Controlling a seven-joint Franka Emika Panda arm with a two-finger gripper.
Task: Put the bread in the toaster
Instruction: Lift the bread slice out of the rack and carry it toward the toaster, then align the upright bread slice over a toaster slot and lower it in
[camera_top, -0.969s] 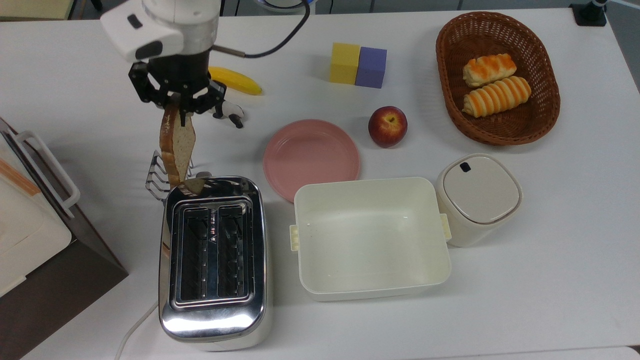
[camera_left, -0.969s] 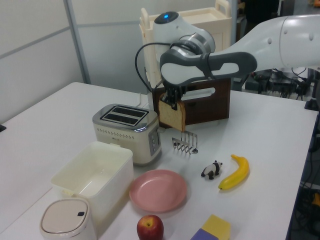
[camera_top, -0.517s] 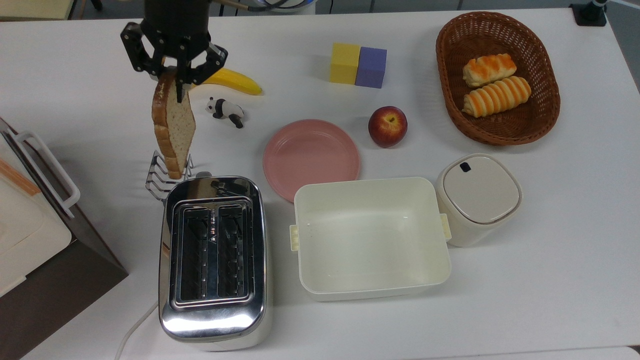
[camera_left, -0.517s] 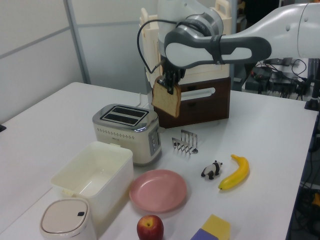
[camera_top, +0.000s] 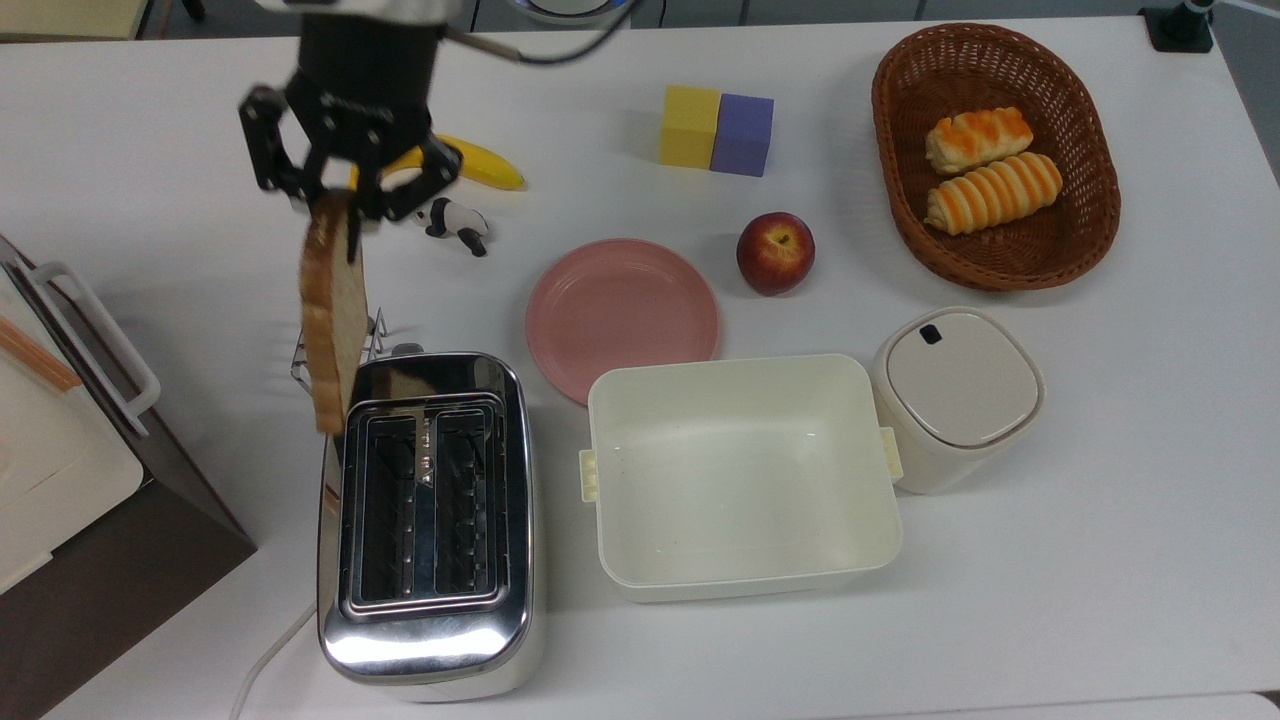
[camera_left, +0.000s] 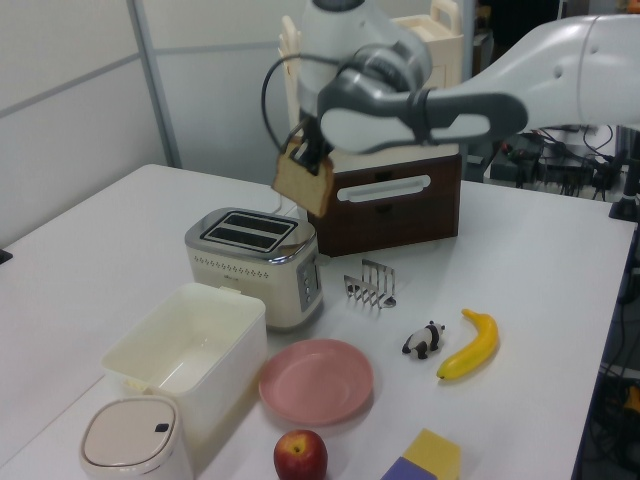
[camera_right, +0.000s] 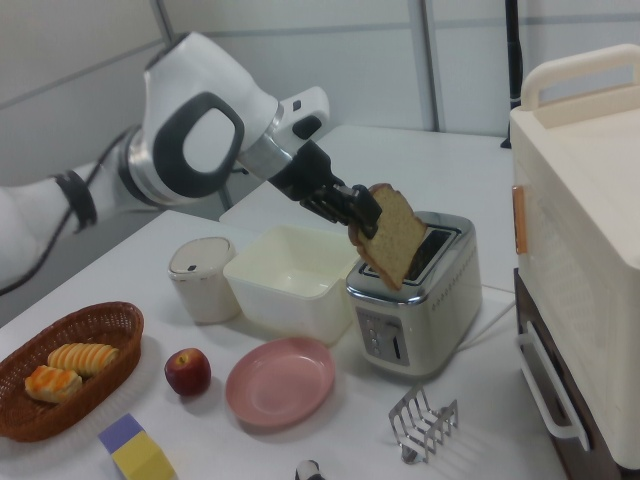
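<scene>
My gripper (camera_top: 342, 205) (camera_left: 300, 152) (camera_right: 358, 208) is shut on the top edge of the bread (camera_top: 330, 310) (camera_left: 306, 182) (camera_right: 390, 236), a brown slice that hangs tilted in the air. In the top view its lower end overlaps the toaster's far left corner. The chrome toaster (camera_top: 430, 520) (camera_left: 256, 260) (camera_right: 415, 300) stands on the white table with both dark slots empty. In the right view the slice hangs above the toaster's near end, partly hiding the slots.
A wire toast rack (camera_left: 370, 284) (camera_right: 424, 422) stands just past the toaster. A cream tub (camera_top: 740, 472), pink plate (camera_top: 622, 312), lidded canister (camera_top: 958, 392), apple (camera_top: 775, 252), panda toy (camera_top: 455, 224), banana (camera_top: 478, 162), two blocks (camera_top: 716, 130) and a basket (camera_top: 900, 200) of rolls share the table. A brown-and-cream cabinet (camera_top: 70, 480) sits at the top view's left.
The gripper has carried the bread up out of the toast rack and over toward the toaster. The slice now tilts more and hangs at the toaster's far end.
</scene>
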